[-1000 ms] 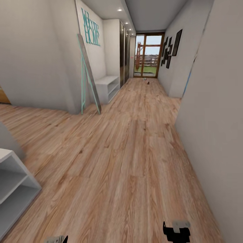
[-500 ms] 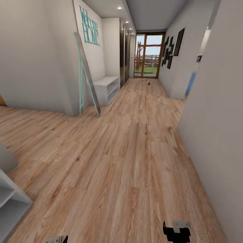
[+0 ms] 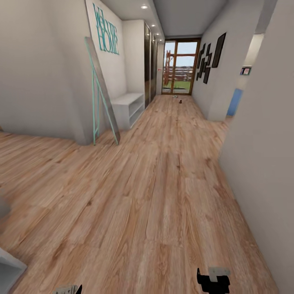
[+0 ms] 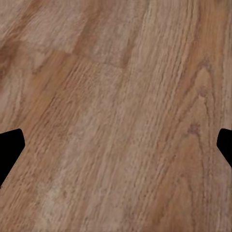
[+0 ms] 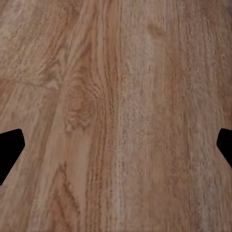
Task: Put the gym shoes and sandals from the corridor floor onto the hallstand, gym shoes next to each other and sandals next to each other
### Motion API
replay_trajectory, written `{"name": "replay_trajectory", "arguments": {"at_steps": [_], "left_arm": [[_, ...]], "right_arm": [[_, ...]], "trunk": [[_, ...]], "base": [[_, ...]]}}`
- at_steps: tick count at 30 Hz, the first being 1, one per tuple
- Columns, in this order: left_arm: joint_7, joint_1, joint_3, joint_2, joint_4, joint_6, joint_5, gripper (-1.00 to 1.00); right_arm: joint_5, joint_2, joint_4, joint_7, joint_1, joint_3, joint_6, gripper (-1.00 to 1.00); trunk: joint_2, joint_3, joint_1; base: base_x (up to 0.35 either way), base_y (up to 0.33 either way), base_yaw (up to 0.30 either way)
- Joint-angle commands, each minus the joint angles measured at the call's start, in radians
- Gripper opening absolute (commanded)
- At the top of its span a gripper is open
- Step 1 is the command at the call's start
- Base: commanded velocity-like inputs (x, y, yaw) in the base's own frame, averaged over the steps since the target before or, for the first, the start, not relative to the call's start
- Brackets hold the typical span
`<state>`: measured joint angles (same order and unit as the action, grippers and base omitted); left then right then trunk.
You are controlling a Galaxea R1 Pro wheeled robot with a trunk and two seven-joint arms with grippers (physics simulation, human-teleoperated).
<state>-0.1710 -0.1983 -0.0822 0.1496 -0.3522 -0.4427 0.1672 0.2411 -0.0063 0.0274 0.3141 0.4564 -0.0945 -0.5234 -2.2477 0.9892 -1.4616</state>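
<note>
Here we look down the corridor, both hands low at our base: the right hand (image 3: 213, 280) and left hand (image 4: 116, 145) each have fingers spread apart over bare floor (image 3: 163, 196), holding nothing. Further on, a pale rack (image 3: 128, 107) sits against the left wall. The shoes (image 3: 177, 97), tiny specks, lie far ahead by the glass door (image 3: 179, 67), slightly nearer our right arm.

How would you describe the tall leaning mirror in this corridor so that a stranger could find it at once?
Start at the glazed door at the corridor's far end and follow the left wall back past the low white bench. The mirror leans there against the wall's corner, its foot on the wood floor. Its thin teal frame, matching the wall lettering above, and its tilt set it apart.
</note>
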Motion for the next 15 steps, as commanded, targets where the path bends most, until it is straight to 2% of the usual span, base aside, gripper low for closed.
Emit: {"name": "replay_trajectory", "arguments": {"at_steps": [1, 9, 15], "left_arm": [[-0.01, 0.0, -0.004, 0.0, 0.001, -0.001, 0.009, 1.0], [-0.01, 0.0, -0.004, 0.0, 0.001, -0.001, 0.009, 1.0], [-0.01, 0.0, -0.004, 0.0, 0.001, -0.001, 0.009, 1.0]], "right_arm": [[0.011, 0.001, -0.001, 0.003, 0.001, -0.008, -0.003, 1.0], [0.01, 0.003, -0.001, 0.003, 0.001, -0.008, -0.003, 1.0], [0.01, 0.003, -0.001, 0.003, 0.001, -0.008, -0.003, 1.0]], "trunk": [[0.0, 0.001, 0.0], [0.0, 0.001, 0.0], [0.0, 0.001, 0.0]], "base": [[0.337, 0.0, -0.074], [0.337, 0.0, -0.174], [0.337, 0.0, -0.066]]}}
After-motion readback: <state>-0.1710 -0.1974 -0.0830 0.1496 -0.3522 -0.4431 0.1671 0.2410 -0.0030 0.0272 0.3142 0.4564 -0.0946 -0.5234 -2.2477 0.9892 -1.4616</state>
